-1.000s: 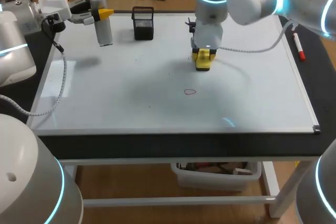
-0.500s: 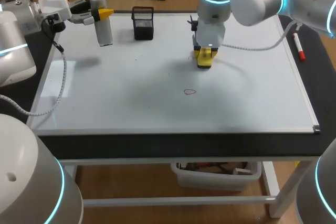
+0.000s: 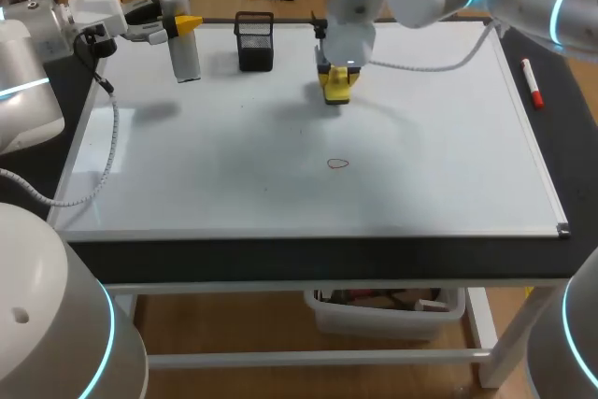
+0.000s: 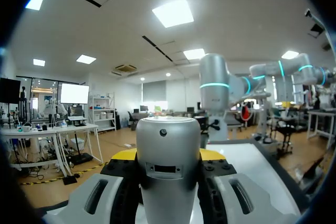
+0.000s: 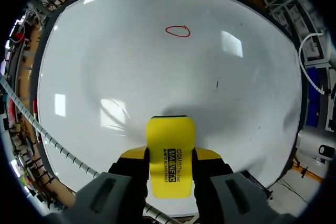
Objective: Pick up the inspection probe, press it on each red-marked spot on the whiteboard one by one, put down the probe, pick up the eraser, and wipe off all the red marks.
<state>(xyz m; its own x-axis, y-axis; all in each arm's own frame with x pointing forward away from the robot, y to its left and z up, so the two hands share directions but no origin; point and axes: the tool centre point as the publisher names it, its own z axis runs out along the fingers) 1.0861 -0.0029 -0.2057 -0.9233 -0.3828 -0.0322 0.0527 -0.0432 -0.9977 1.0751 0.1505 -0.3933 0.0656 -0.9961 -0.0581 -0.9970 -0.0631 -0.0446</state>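
One board [image 3: 448, 175], white, smooth and glossy, filled most of the head view, and on or above it were one probe, one cup, one eraser and one mark. At the upper left the left gripper [image 3: 180, 22] was closed on the probe [image 3: 184, 53], a plain silver cylinder of brushed metal held upright clear of the board. In the left wrist view its domed top [image 4: 168, 150] filled the gap between the two yellow-tipped fingers [image 4: 124, 154], which were set fairly wide and pressed it from both sides. Just right of it stood the cup [image 3: 254, 44], a small square black mesh one. At upper centre the right gripper [image 3: 337, 81] pointed straight down and clamped the eraser [image 3: 336, 91], a flat yellow block with rounded corners. In the right wrist view its fingers [image 5: 134, 155] were narrowly spread and gripped its two long sides [image 5: 169, 156]; it was held clear of the board. Below it, well apart, was the mark [image 3: 337, 163], a small thin red loop [image 5: 178, 31]. At the far right one red-and-white marker [image 3: 531, 83] lay just off the board's edge.
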